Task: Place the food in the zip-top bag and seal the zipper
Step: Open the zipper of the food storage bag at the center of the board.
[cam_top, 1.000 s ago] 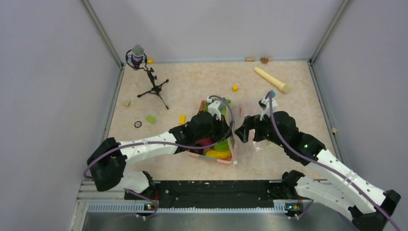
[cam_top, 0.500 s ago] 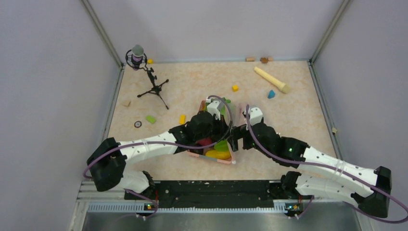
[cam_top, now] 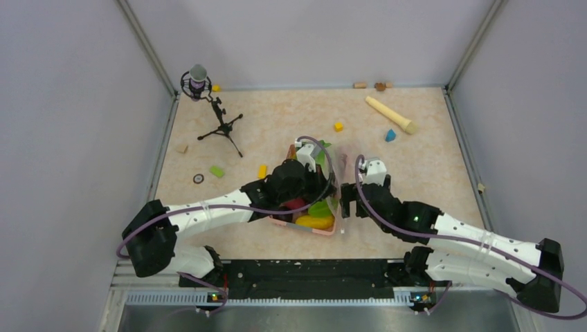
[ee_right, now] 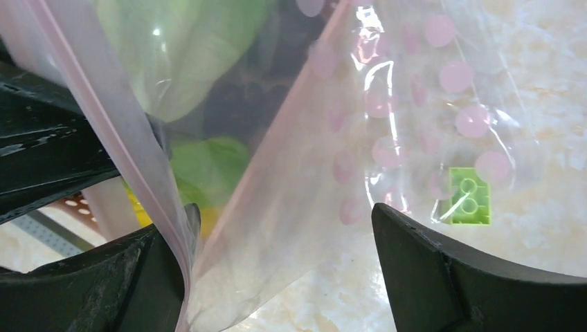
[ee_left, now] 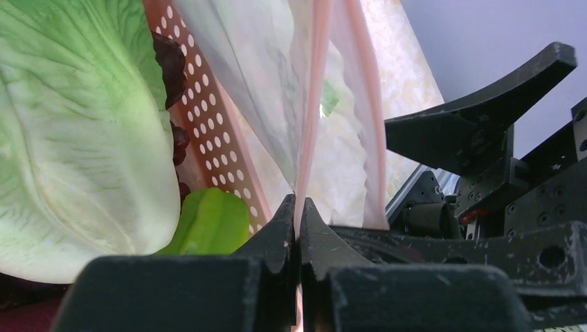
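- The zipper (ee_left: 309,124) is being pinched flat between the tips of the left gripper (ee_left: 299,211). Its jaws are being pressed together on the pinkish strip with no gap showing.
- The zip-top bag (ee_right: 387,104) is being held up on edge just right of the pink basket (ee_left: 208,131). Its film is hanging between the two wrists down to the table (cam_top: 277,124).
- The right gripper (ee_right: 280,214) is being held with its jaws wide apart. The bag's lower film is being straddled by them, with the zipper edge lying along the left-hand finger (ee_right: 104,277), and nothing is being squeezed.
- The green toy brick (ee_right: 469,196) is being shown through the film, just beyond the right-hand finger.
- The food is being carried by the basket. The lettuce head (ee_left: 76,138), green pod (ee_left: 211,221) and dark purple-brown pieces (ee_left: 169,62) are being crowded against its perforated wall. The yellow fruit (cam_top: 313,222) and magenta sweet potato (cam_top: 296,204) are lying at its near end.
- Very little room is being left between the two grippers, which are standing close together at the bag's near edge.
- Wider bare tabletop is being left right of the bag. The rolling pin (cam_top: 391,114) and blue block (cam_top: 391,135) are lying well apart from it toward the far edge.
- On the left, the microphone stand (cam_top: 220,121), green block (cam_top: 217,171) and yellow block (cam_top: 262,171) are lying apart from the basket.
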You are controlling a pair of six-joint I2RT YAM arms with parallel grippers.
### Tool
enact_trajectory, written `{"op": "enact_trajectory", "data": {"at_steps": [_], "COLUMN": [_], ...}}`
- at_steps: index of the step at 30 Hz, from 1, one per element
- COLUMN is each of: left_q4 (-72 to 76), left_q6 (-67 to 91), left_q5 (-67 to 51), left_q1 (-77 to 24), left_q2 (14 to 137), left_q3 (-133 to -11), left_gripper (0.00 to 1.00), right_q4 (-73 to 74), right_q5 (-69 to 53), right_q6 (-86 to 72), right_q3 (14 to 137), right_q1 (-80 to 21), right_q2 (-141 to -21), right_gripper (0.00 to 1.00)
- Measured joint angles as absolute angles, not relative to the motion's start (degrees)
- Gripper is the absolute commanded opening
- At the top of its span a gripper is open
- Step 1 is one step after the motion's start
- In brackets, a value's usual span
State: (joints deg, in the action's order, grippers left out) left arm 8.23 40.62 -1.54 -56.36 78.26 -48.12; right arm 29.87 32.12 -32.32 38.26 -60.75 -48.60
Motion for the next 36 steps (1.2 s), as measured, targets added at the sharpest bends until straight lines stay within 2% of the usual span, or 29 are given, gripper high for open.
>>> {"op": "enact_trajectory", "data": {"at_steps": [9, 14, 24, 27, 31, 34, 35, 36], "left_q4": [6.8, 6.6, 6.3, 6.3, 5.9, 5.3, 4.8, 4.4], "left_q6": [40.6, 40.6, 40.6, 40.6, 40.4, 40.0, 39.7, 39.2], "left_q5": [-3.9, -6.2, -6.9, -7.0, -6.8, -5.4, -4.4, -2.9], "left_q1": [-56.4, -56.4, -57.4, -57.6, -57.7, -57.9, -57.9, -57.9], "left_q2": [79.8, 80.3, 80.3, 80.0, 78.3, 76.1, 75.5, 75.0], "left_q3": [-50.9, -51.4, -51.4, -51.4, -51.0, -50.1, -50.0, -49.9], "left_gripper": [0.00, 0.00, 0.00, 0.00, 0.00, 0.00, 0.00, 0.00], "right_q4": [36.8, 37.9, 32.9, 31.3, 29.2, 29.1, 29.5, 30.1], "right_q5": [43.4, 48.5, 46.9, 45.2, 40.7, 38.7, 38.2, 37.8], "right_q6": [-33.5, -34.2, -31.2, -30.7, -29.9, -29.6, -29.4, -29.6], "right_q3": [43.0, 44.1, 44.6, 45.7, 45.9, 45.9, 45.9, 45.9], "right_q1": [-60.9, -60.9, -60.9, -59.8, -54.2, -49.4, -48.3, -47.2], "right_q2": [-48.3, -48.6, -57.5, -60.3, -61.8, -61.2, -60.7, -59.6], "right_gripper": [0.82, 0.81, 0.77, 0.63, 0.36, 0.05, 0.00, 0.00]}}
